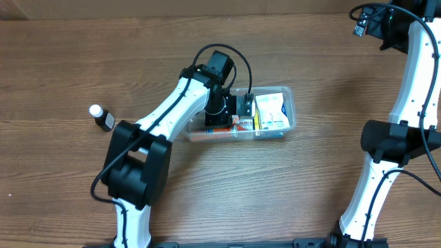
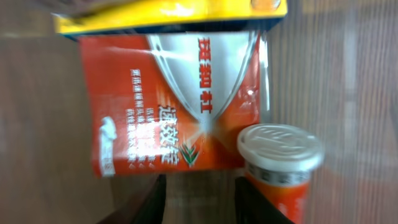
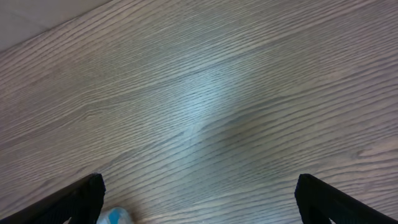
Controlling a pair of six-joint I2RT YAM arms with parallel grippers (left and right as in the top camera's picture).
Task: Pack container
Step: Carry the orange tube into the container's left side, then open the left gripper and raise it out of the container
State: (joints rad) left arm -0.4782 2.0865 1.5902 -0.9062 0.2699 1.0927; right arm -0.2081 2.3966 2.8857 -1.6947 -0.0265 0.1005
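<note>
the wooden tabletop (image 1: 69, 55) carries everything. my right arm (image 1: 406, 103) runs up along the right edge toward the far right corner, and my left arm (image 1: 165, 114) reaches from the near edge in toward the middle. the container (image 1: 292, 110), a clear tub, lies about at the middle of the tabletop with its long side parallel to the near edge. a white box (image 1: 271, 110) fills its right end, and my left arm comes down over its left end. from my left wrist i see a red-orange box (image 2: 168, 106) lying flat with a yellow box (image 2: 168, 15) just beyond it. an orange bottle (image 2: 280, 155) with a pale ribbed cap sits touching the red-orange box's corner. a small dark bottle (image 1: 102, 118) with a white cap stands well apart, near the left edge. my left fingers (image 2: 152, 208) are a little apart with nothing between them, one close beside the orange bottle. my right fingers (image 3: 81, 199) are spread wide over bare wood, gripping nothing. a white and blue scrap (image 3: 115, 216) shows by one of them, too cut off to tell what it is.
</note>
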